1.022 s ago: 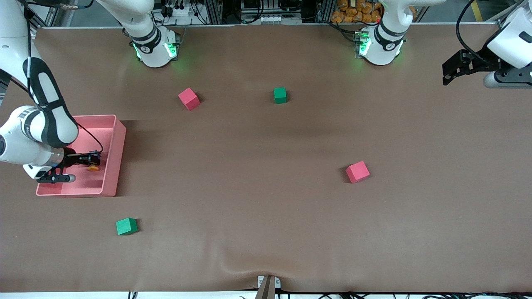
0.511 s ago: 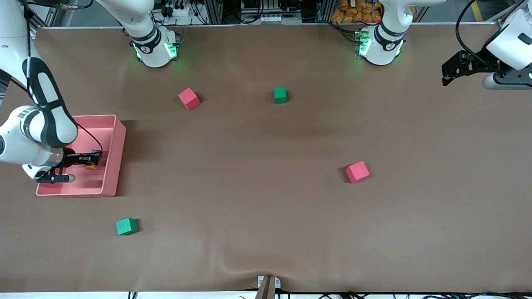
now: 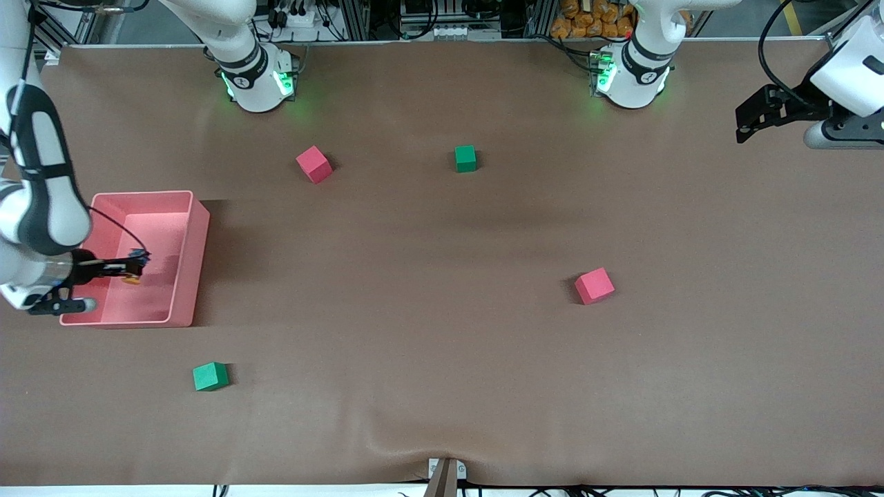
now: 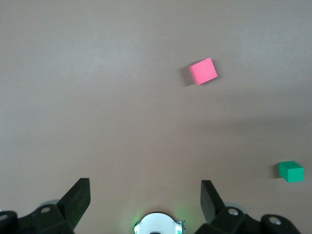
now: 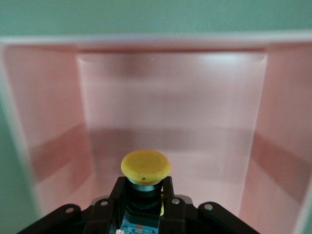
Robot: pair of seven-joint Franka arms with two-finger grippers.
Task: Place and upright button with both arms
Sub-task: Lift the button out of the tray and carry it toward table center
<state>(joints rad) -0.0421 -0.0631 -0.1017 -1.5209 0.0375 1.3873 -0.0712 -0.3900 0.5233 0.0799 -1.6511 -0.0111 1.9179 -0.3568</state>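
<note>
We see the button (image 5: pixel 145 168) held over the inside of the pink bin (image 3: pixel 197 266), at the right arm's end of the table. In the right wrist view its round yellow-orange cap faces away from the gripper body toward the bin's end wall, and its dark body runs back between the fingers, so its long axis lies along the fingers. In the front view only a small orange spot shows at the fingertips, and we cannot tell there how the button is tilted.

We find the right gripper (image 3: pixel 135 268) clamped on the button's dark body, with a finger (image 5: pixel 168 195) on each side just under the cap. The left gripper (image 4: pixel 145 197) hangs over the left arm's end of the table, its fingers spread wide and holding nothing.

We see a brown table (image 3: pixel 442 345) carrying two red cubes (image 3: pixel 314 164) (image 3: pixel 594 286) and two green cubes (image 3: pixel 465 158) (image 3: pixel 210 376), all well apart. Above the table's top edge we make out metal frames and cables.
</note>
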